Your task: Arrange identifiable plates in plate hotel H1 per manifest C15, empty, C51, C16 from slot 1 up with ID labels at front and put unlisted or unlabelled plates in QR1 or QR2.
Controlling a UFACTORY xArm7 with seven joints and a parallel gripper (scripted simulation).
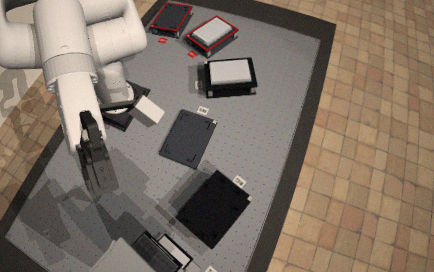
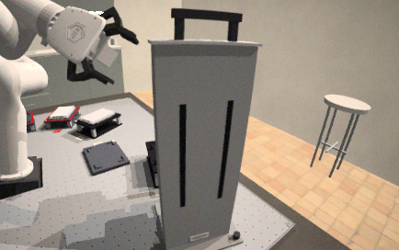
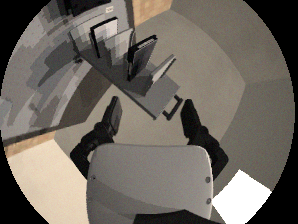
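The plate hotel H1 (image 2: 202, 138) (image 1: 125, 257) (image 3: 127, 63) is a tall grey tower with a black handle. The exterior camera sees its closed back, so its slots are hidden there. In the top view, at the bottom edge, a dark plate (image 1: 152, 251) and a pale plate end (image 1: 176, 250) show at the hotel. My gripper (image 1: 100, 175) (image 2: 124, 62) (image 3: 152, 104) is open and empty. It is high in the air, apart from the hotel and facing it. A white plate (image 1: 230, 71) (image 2: 97, 116) sits on the black landing nest.
Two red-edged quarantine nests are at the far end: one empty (image 1: 171, 17), one holding a white plate (image 1: 212, 31) (image 2: 62, 111). A flat grey nest (image 1: 188, 137) (image 2: 105, 156) and a black nest (image 1: 214, 207) lie mid-deck. The arm's base (image 1: 117, 107) is at the left. A stool (image 2: 342, 133) stands off the deck.
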